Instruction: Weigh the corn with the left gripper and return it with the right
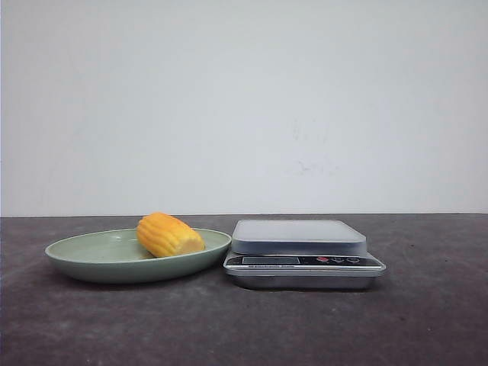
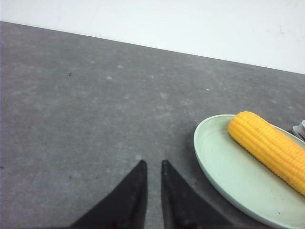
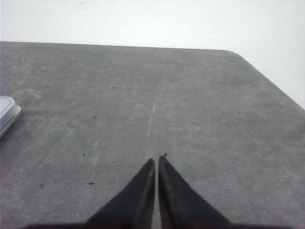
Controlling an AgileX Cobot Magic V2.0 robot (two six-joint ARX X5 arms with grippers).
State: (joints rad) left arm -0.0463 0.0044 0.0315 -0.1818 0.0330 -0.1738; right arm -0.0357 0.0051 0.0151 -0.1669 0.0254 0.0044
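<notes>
Front view shows us the corn (image 1: pixel 169 234) lying on its side in a pale green plate (image 1: pixel 99 263). We see it toward the right part of the plate, with one end pointing back and left and the other end pointing forward and right. It is yellow-orange with neat rows of kernels.

We see the plate sitting on the dark grey bench (image 1: pixel 244 328). Just beside the plate, on its right, we see a small silver scale (image 1: pixel 303 253). The plate's edge comes very close to the scale, but we cannot tell if they touch. The scale has a flat grey top with nothing on it, and a dark strip with little buttons along its front. Behind the bench we see a plain white wall (image 1: pixel 244 99).

From the left wrist view we see our left claw (image 2: pixel 153 163) over bare bench, near the plate but apart from it. Its two black tips are almost together, with only a thin gap between them, and it holds nothing. The corn (image 2: pixel 269 145) lies off to one side of it in the plate (image 2: pixel 224 171).

From the right wrist view we see our right claw (image 3: pixel 157 161) over bare bench too. Its tips are nearly touching and it holds nothing. We can just see a corner of the scale (image 3: pixel 7 114) at the edge of that view, well apart from the claw
</notes>
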